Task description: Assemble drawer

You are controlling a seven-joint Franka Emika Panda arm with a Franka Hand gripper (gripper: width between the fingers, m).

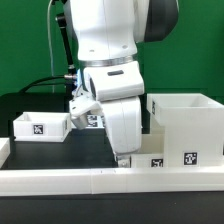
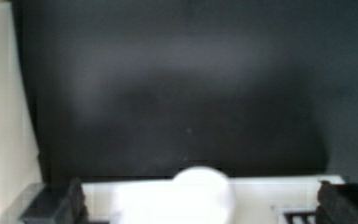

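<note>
Claw held apart, a knobbed tray between its tips, unclamped.
In the exterior view the rail is seen nearest, the tagged housing behind at that view's right, another tray at its left, with dark table open between. The knob is shown by the wrist view only.

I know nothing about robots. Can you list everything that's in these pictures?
small tray: one, white, tagged, exterior view's left
knobbed tray: one, white, under the gripper in the wrist view
housing: one, white, tall tagged box, exterior view's right
rail: one, white, long and low, along the front
table: one, black, under it all
wall: one, green, behind
robot arm: one, white, centre
gripper: one, dark fingers, open, either side of the knobbed tray
</note>
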